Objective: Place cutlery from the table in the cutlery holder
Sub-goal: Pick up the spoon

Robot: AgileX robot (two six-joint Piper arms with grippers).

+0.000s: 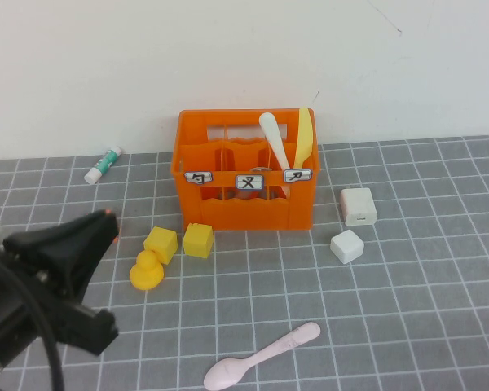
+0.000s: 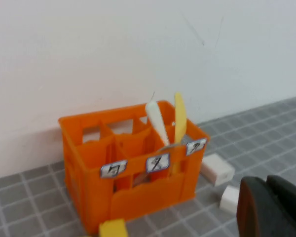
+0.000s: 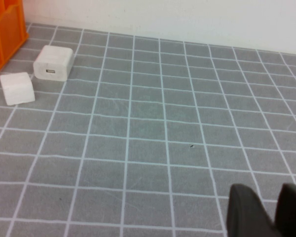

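A: From above, what shows?
B: The pink spoon (image 1: pixel 262 355) lies on the table (image 1: pixel 424 326); both knives (image 1: pixel 305 134) stand in the orange crate (image 1: pixel 244 175). The left gripper (image 1: pixel 106 224), pinched together and empty, hangs near the duck (image 1: pixel 147 270).
A: And the right gripper (image 3: pixel 269 210)?
B: Only its wrist view catches it, fingers slightly apart over bare tiles.

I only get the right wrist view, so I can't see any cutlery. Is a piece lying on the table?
Observer: Yes, one pale pink plastic spoon lies flat on the grey gridded table, front centre.
Operator: My right hand is over tiles past the white blocks. What's in the holder?
Observer: A cream-white knife and a yellow knife stand near the right end of the orange slatted crate.
Operator: And the left hand?
Observer: The left hand is shut, front left, beside the yellow duck.
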